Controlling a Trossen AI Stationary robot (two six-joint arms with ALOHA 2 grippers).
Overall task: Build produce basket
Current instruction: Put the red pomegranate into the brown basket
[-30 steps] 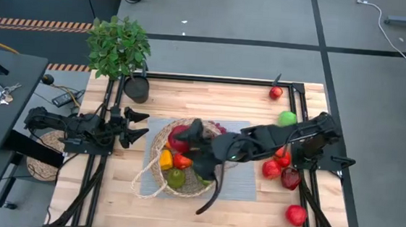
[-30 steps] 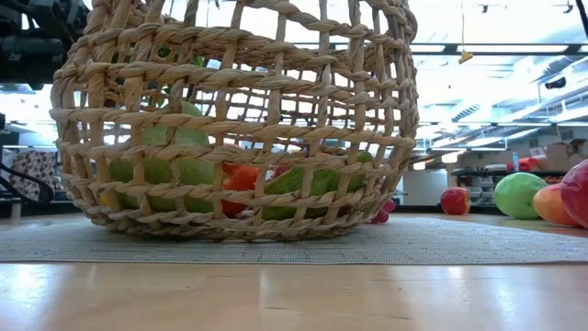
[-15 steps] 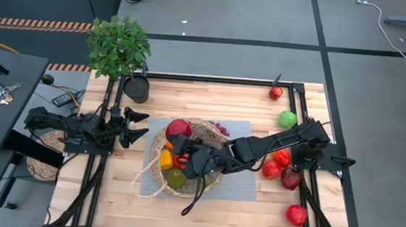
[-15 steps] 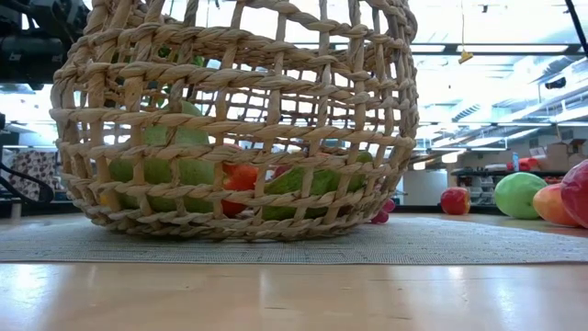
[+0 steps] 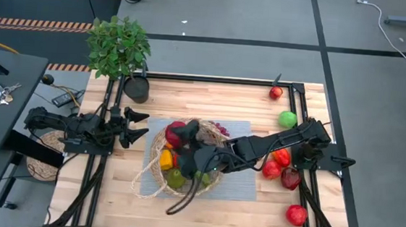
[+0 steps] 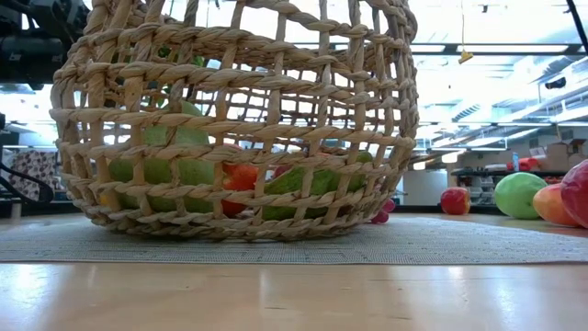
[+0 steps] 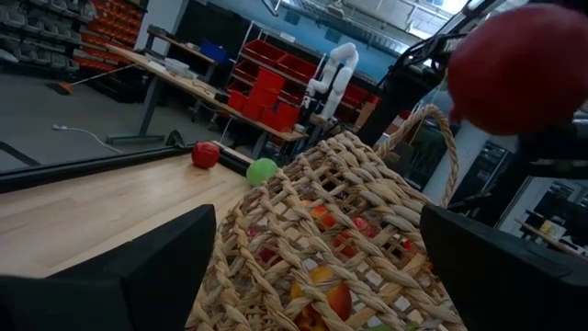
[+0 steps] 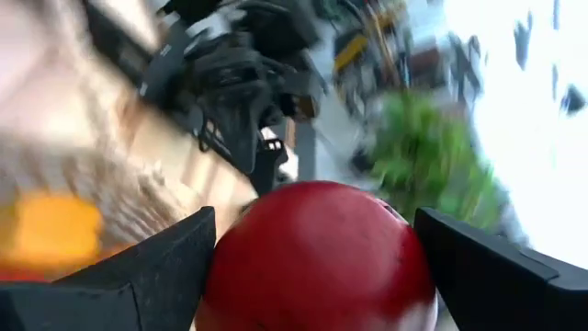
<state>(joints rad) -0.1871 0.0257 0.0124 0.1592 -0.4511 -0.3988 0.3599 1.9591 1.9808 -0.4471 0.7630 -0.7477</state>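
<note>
The wicker basket (image 5: 184,164) stands on a grey mat (image 5: 241,183) in the middle of the table, with yellow, orange, red and green produce inside it (image 6: 184,165). My right gripper (image 5: 182,135) reaches in from the table's right. It is shut on a red apple (image 5: 174,133) above the basket's far left part. The same apple (image 7: 524,64) shows high above the basket's handle (image 7: 432,124) in the left wrist view. At the table's left edge my left gripper (image 5: 137,123) stands open with nothing between its fingers, pointing at the basket. My right gripper pinches the red apple by two opposite sides (image 8: 225,267) between its two fingers (image 8: 152,276). The fingers come from the table's right, close to level and slanting slightly down. The apple fills the gap between them and hangs clear above the produce in the basket.
More produce lies on the table's right side: a red apple (image 5: 276,92), a green apple (image 5: 287,119), red pieces (image 5: 275,164), a dark red one (image 5: 290,180) and a red apple (image 5: 296,215). A potted plant (image 5: 119,45) stands at the far left corner.
My right gripper has sunk a little over the basket and rolled about its own line, with the red apple still between its fingers. The arm's loose cable has swung toward the table's near left.
</note>
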